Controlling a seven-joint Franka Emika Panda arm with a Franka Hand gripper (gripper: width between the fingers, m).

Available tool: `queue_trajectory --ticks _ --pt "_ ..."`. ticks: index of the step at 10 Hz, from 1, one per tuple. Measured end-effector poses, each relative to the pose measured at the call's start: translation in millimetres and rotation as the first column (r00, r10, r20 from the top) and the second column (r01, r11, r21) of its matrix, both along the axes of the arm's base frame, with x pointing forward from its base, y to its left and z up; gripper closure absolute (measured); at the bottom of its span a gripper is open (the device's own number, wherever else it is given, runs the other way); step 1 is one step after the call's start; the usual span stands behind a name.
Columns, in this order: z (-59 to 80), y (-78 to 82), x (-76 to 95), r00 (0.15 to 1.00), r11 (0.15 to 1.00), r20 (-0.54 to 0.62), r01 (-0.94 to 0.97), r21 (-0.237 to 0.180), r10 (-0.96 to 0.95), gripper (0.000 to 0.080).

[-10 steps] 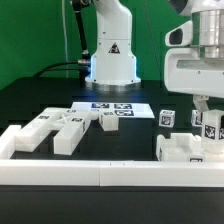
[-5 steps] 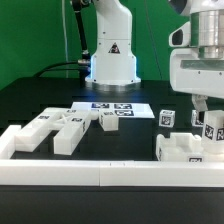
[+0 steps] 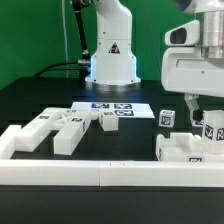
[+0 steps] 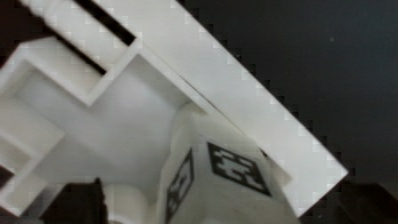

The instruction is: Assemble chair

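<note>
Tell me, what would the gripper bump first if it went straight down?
Most likely the upright tagged white chair piece right beneath the gripper. Depth is hard to judge, so its open fingers might pass around it.

A robotics lab: green backdrop (image 3: pixel 30 40), black table (image 3: pixel 30 97), marker board (image 3: pixel 140 108).

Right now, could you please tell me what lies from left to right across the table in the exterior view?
Loose chair parts, marker board, small cube, large chair piece.

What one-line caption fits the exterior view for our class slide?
Robot hand above a tagged chair part at the exterior view's right; other white parts lie at its left on the black table.
</note>
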State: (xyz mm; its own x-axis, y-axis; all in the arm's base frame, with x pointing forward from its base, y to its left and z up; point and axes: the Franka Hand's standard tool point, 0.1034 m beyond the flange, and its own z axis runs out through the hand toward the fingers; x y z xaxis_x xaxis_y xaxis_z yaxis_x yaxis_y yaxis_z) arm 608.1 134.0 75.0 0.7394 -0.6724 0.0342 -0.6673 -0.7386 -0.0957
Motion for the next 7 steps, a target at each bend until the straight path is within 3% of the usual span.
queue_trajectory --ticks 3,7 --pt "2.6 -3.8 3.4 0.960 0.960 0.008 -0.280 -0.025 0.280 0.0151" --pt "4.7 -3.4 5.8 0.812 0.809 -0.004 -0.582 -0.081 0.584 0.0151"
